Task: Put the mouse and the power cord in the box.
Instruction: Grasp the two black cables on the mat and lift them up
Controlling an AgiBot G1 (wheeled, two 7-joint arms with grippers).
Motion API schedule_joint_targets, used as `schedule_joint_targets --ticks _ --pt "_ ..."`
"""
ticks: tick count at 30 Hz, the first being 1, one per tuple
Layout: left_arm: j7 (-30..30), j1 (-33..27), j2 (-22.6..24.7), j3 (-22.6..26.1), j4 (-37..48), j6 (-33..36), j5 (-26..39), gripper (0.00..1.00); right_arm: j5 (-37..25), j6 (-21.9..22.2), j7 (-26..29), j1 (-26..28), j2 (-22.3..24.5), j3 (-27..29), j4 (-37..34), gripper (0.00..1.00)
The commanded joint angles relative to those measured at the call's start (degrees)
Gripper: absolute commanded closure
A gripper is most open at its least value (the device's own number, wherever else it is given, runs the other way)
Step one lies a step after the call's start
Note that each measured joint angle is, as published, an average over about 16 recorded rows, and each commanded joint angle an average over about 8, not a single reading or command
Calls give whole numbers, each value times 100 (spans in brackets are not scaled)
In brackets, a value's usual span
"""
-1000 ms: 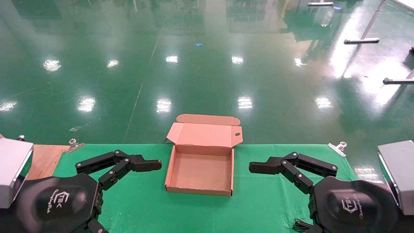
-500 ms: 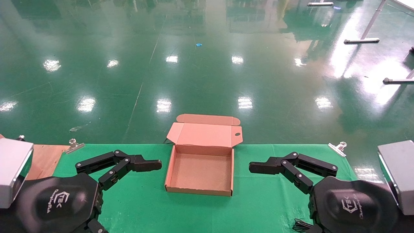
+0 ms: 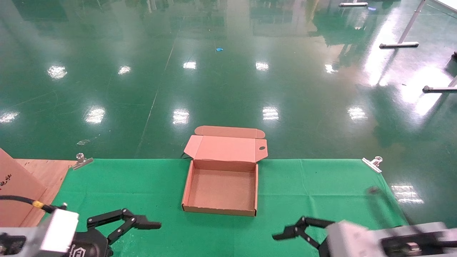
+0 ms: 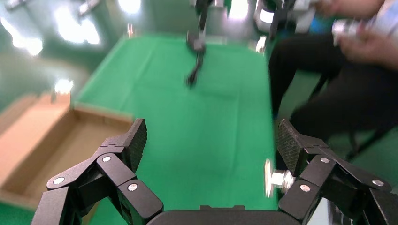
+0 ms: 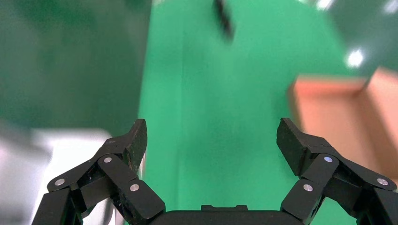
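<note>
The box (image 3: 221,178) was of matt brown corrugated cardboard. A green cloth (image 3: 314,200), smooth and dull, covered the surface, and bare wood (image 3: 44,171) showed at its left end. The floor (image 3: 228,71) was glossy green. Both claws looked of matt black plastic.

Both arms sit low at the near edge, left claw (image 3: 151,225) and right claw (image 3: 282,235) spread wide, facing inward.
</note>
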Motion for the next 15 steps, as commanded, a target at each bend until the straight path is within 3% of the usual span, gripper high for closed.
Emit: schedule_joint_targets --ticks 1,8,15 --pt "145 -114 4 129 184 42 275 0 -593 -101 9 294 -110 -274 27 0" --pt "954 -736 357 859 1185 -235 2020 0 -2559 -47 -95 980 -628 -1415 -371 0" --pt "1760 -1383 805 1391 2475 -907 3474 0 -3653 453 -689 1177 -1130 -1914 -1433 0"
